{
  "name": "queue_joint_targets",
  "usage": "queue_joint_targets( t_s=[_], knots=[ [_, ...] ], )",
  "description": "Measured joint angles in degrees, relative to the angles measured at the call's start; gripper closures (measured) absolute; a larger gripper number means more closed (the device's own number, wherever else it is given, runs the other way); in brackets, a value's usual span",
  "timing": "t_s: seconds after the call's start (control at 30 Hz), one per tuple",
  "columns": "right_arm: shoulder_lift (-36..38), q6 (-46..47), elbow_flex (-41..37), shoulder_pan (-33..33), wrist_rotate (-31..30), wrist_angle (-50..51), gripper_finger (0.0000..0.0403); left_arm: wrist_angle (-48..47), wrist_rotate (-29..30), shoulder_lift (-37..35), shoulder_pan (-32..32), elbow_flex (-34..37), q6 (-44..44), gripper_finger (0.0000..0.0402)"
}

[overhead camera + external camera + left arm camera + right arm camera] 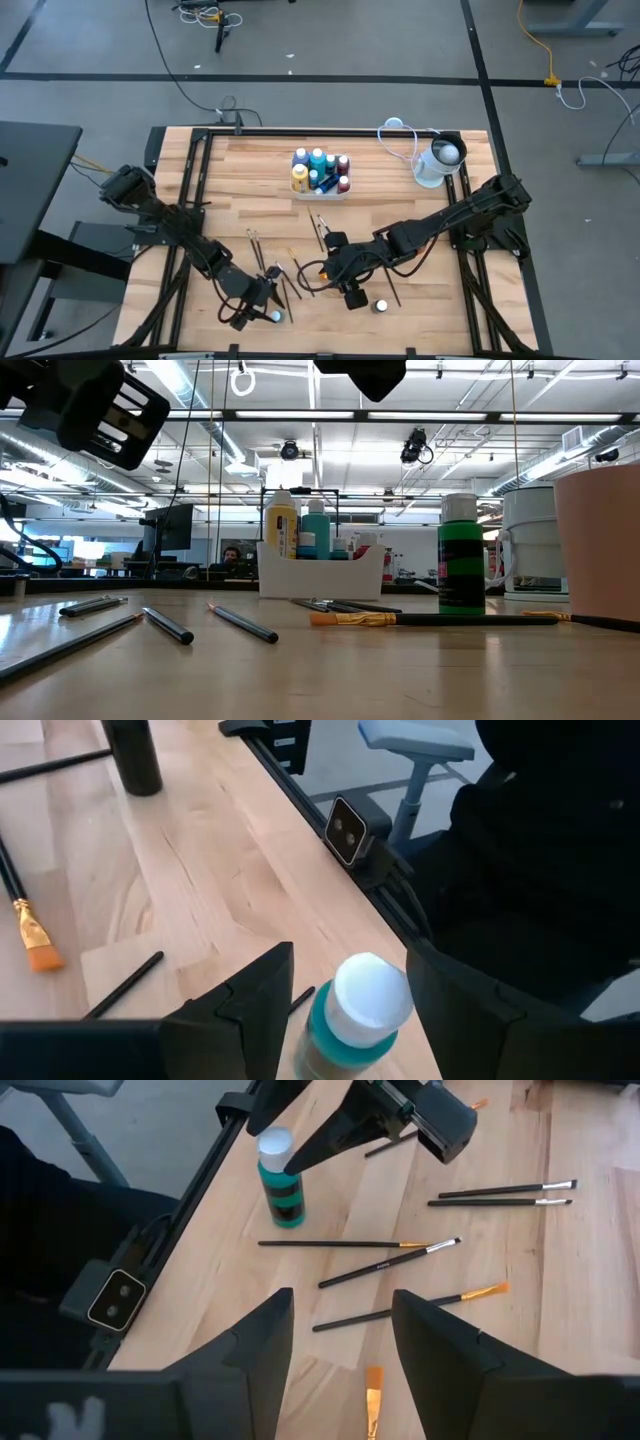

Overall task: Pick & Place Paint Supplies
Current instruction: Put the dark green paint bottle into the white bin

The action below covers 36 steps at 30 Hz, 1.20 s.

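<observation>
No legible text, brand, number or sign appears in any view. The labels on the bottles in the white tray point(320, 192) are too small to read in the high view, and the dark label band on the teal bottle point(281, 1185) shows no decipherable characters. A faint mark on one brush handle point(382, 1266) cannot be read.
</observation>
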<state>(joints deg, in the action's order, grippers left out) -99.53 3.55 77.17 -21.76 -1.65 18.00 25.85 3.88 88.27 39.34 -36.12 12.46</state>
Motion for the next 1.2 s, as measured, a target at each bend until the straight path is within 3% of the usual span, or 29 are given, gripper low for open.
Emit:
queue_joint_targets(
  t_s=[0.17, 0.33, 0.57, 0.87, 0.97, 1.13, 1.2],
  knots=[
    [0.0, -0.02, 0.0, 0.0, 0.0, 0.02, 0.0227, 0.18, 0.07, 0.0, 1.1, 0.01, -1.08, 0.0198],
    [0.0, -0.74, 0.0, 0.07, -0.01, 0.02, 0.0227, 4.25, 1.44, -0.84, 2.26, 0.0, -8.4, 0.0198],
    [0.0, -1.05, 0.0, 0.07, 0.0, 0.02, 0.0227, 1.09, 3.18, -0.14, 2.77, 0.0, -2.06, 0.0198],
    [0.0, -1.08, 0.02, 0.07, 0.0, 0.11, 0.0227, 3.3, 4.53, 5.21, 2.81, 0.0, -2.25, 0.0199],
    [0.0, -1.09, 0.02, 0.07, 0.0, 0.11, 0.0227, 4.74, 4.72, 5.49, 2.79, 0.0, -3.88, 0.0215],
    [0.0, -1.08, 0.02, 0.07, 0.0, 0.1, 0.0227, 5.68, 4.89, 5.49, 2.79, 0.0, -6.15, 0.0276],
    [0.0, -0.58, 0.03, 0.07, 0.04, 0.36, 0.0227, 7.04, 6.43, 5.49, 2.81, 0.0, -7.41, 0.0277]
  ],
)
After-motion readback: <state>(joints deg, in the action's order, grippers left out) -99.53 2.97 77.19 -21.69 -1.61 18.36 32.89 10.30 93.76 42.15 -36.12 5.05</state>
